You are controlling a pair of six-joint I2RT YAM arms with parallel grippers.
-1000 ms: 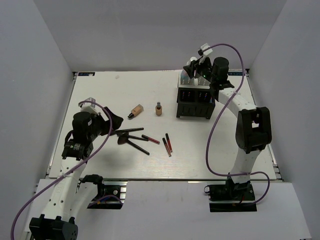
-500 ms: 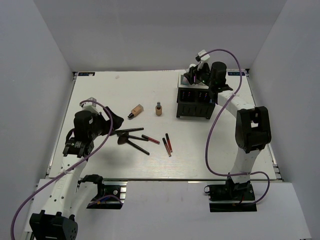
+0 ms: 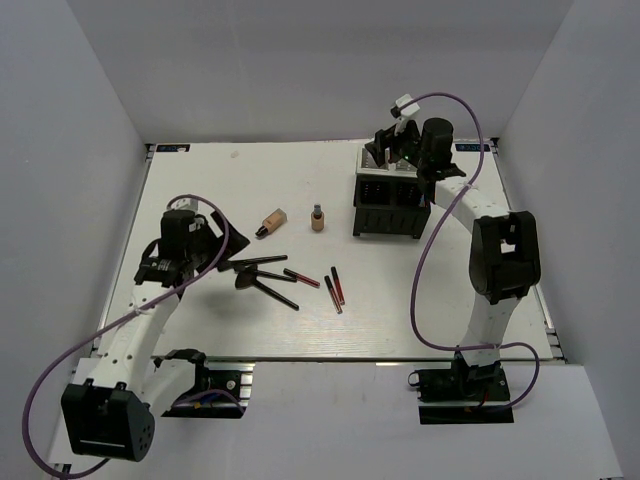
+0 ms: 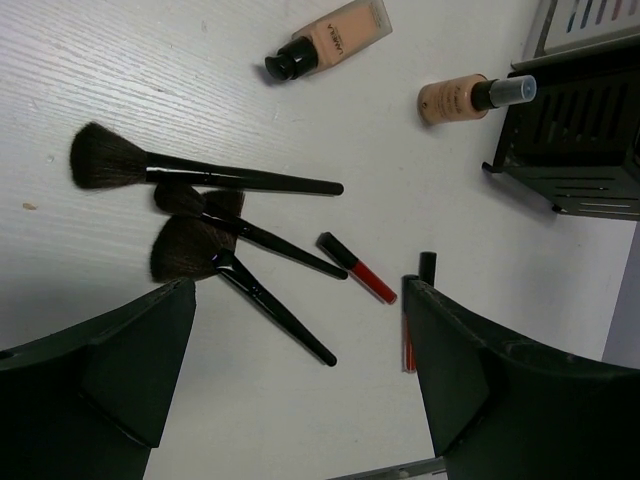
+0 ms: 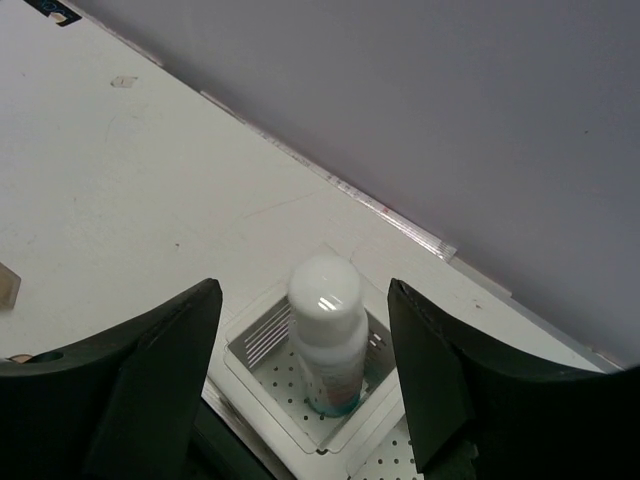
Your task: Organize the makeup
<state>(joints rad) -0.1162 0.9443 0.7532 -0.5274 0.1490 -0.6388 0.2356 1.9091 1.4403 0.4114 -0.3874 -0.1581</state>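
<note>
The white bottle (image 5: 325,340) with a blue base stands upright in a white-lined back compartment (image 5: 252,338) of the black box (image 3: 391,207). My right gripper (image 5: 303,290) hangs open around it, fingers clear of both sides. On the table lie three black brushes (image 4: 215,178), three red-black pencils (image 4: 358,270) and a tan bottle (image 4: 338,33). A second tan bottle (image 3: 317,218) stands upright. My left gripper (image 4: 298,290) is open above the table just near of the brushes (image 3: 262,276), holding nothing.
The black box (image 4: 580,130) sits at the back right of the white table, right of the tan bottles. Grey walls enclose the table on three sides. The pencils (image 3: 335,286) lie between the brushes and the box.
My right gripper has opened and let go of the white bottle, which now stands in the compartment. The left arm has shifted a little toward the brushes.
</note>
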